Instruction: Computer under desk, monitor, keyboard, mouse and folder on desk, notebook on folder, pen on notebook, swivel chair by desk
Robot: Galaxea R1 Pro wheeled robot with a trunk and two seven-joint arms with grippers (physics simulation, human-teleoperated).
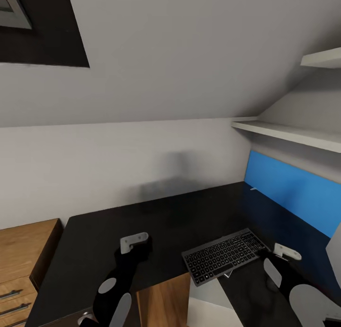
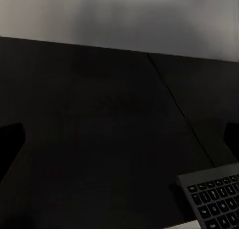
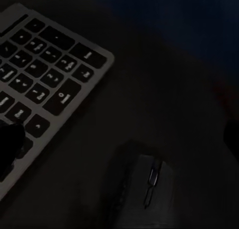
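Broadly, the black desk fills the lower half of the head view, under a grey wall. Its keyboard lies lower right of centre, at the desk's inner corner. A mouse sits just beside the keyboard's end. The left gripper hangs lower centre; the right gripper lower right. I cannot tell how wide either's fingers are.

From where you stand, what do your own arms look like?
Both arms are matte black with rounded grey oval panels. The left arm and right arm each end in a pale grey, blocky bracket near the wrist. In the wrist views, the fingers appear as dark shapes.
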